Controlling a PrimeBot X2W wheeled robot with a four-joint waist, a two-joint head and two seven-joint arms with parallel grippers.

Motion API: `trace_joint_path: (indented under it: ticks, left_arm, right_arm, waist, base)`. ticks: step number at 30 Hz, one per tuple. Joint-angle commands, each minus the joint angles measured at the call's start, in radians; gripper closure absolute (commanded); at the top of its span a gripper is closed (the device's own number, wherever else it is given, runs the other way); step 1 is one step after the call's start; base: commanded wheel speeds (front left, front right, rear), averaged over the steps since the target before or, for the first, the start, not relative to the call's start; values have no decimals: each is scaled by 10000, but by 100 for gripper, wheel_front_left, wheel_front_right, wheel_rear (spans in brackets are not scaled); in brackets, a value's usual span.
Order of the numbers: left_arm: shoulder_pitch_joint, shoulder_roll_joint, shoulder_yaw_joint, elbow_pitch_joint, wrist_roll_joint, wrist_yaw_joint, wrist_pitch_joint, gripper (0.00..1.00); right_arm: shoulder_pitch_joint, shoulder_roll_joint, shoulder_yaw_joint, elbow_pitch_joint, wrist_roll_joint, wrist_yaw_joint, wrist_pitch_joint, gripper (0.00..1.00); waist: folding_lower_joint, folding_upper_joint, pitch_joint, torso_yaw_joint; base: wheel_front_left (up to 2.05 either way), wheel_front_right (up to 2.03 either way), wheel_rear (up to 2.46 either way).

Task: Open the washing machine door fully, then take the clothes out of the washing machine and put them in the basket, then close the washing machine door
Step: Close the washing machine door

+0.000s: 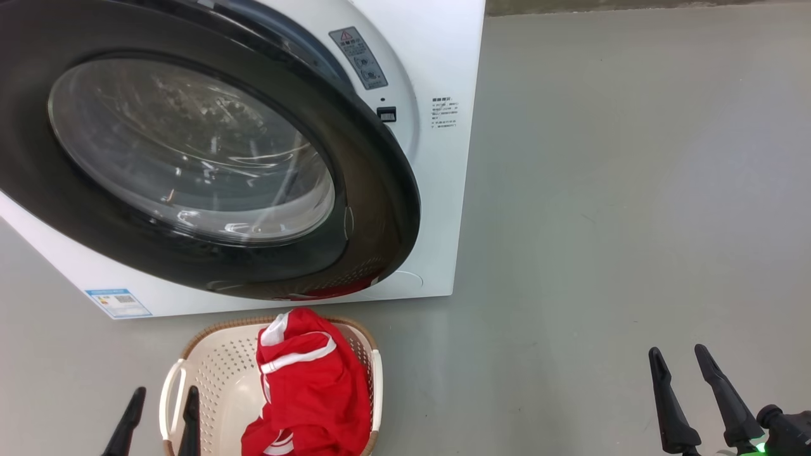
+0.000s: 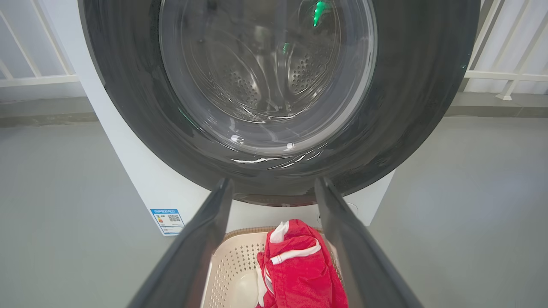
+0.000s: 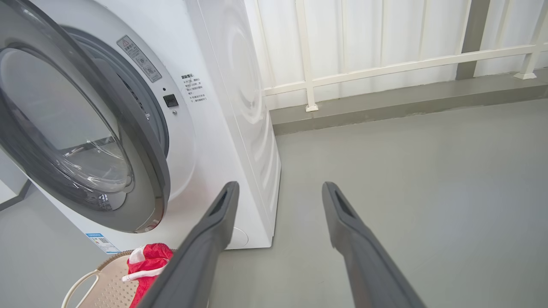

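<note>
Lying heaped in the small cream-white, brown-rimmed perforated plastic basket [image 1: 215,373], the bright red, white-trimmed clothes [image 1: 310,386] fill its right half; the basket sits on the grey floor [image 1: 602,221] just before the white front-loading washing machine [image 1: 443,158], whose large round black-rimmed glass door [image 1: 380,209] stands ajar at its right edge; red low on that rim is probably reflection; the left gripper [image 1: 165,392] hovers spread and empty by the basket's left handle; the right gripper [image 1: 676,351], likewise spread and empty, hangs well apart.
</note>
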State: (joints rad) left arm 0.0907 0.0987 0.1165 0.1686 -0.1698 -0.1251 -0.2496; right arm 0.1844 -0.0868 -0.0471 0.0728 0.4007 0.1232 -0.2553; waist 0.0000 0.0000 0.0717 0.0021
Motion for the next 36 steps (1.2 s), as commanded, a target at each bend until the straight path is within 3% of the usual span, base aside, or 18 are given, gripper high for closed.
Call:
trace_joint_path:
  ticks: [1,24,25,27,36]
  left_arm:
    - [-20,60,364,-307,222,-56,-122,0]
    - [-98,-113,232,-211,45,-56,-122,0]
    - [-97,-115,207,-207,38,-56,-122,0]
    - [-81,-126,144,-203,29,-56,-122,0]
    - [0,-234,-240,-182,-134,-56,-122,0]
  right_arm:
    - [-165,-145,192,-263,-73,75,-65,0]
    - [-220,-92,196,-238,-71,75,-65,0]
    - [-215,-90,215,-241,-47,75,-65,40]
    - [-202,-99,291,-233,-7,75,-65,98]
    - [-757,-119,1570,-60,134,75,-65,100]
  waist:
    - [0,0,-5,6]
    - [0,0,-49,199]
    - [0,0,-76,229]
    - [0,0,-131,310]
    - [0,0,-310,895]
  base:
    - [0,0,0]
    - [0,0,0]
    - [0,0,0]
    - [0,0,0]
    - [0,0,0]
